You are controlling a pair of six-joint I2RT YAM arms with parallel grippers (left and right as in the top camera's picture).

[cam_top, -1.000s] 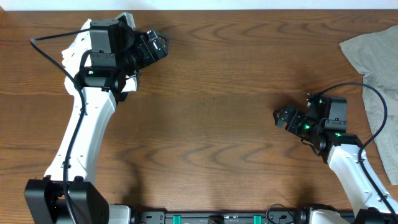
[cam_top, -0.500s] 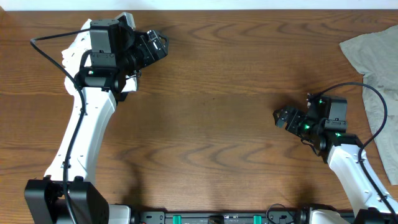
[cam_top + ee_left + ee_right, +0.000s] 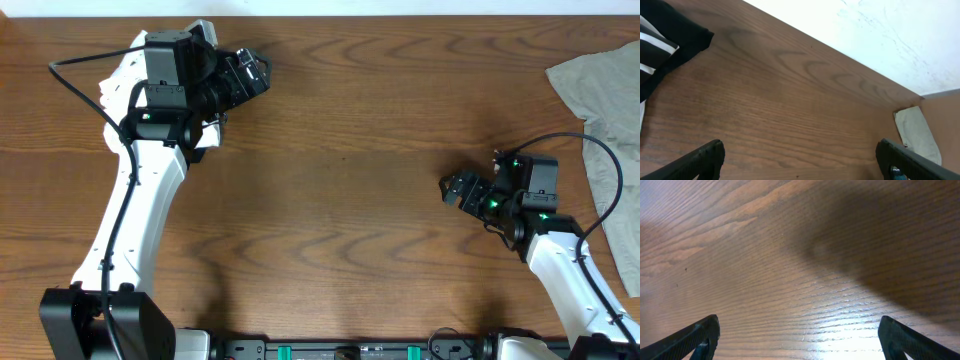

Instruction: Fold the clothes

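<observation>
A grey-beige garment (image 3: 600, 90) lies crumpled at the table's far right edge; a small part of it shows in the left wrist view (image 3: 917, 132). Black fabric with white stripes (image 3: 662, 42) lies at the upper left of the left wrist view; in the overhead view the left arm hides it. No red-edged garment shows. My left gripper (image 3: 252, 75) is open and empty near the table's back left, over bare wood (image 3: 800, 167). My right gripper (image 3: 455, 188) is open and empty at the right middle, left of the grey-beige garment, over bare wood (image 3: 800, 342).
The brown wooden table (image 3: 340, 190) fills the view. Its back edge meets a white wall (image 3: 880, 35). The right arm's black cable (image 3: 600, 215) loops over the grey-beige garment's lower part.
</observation>
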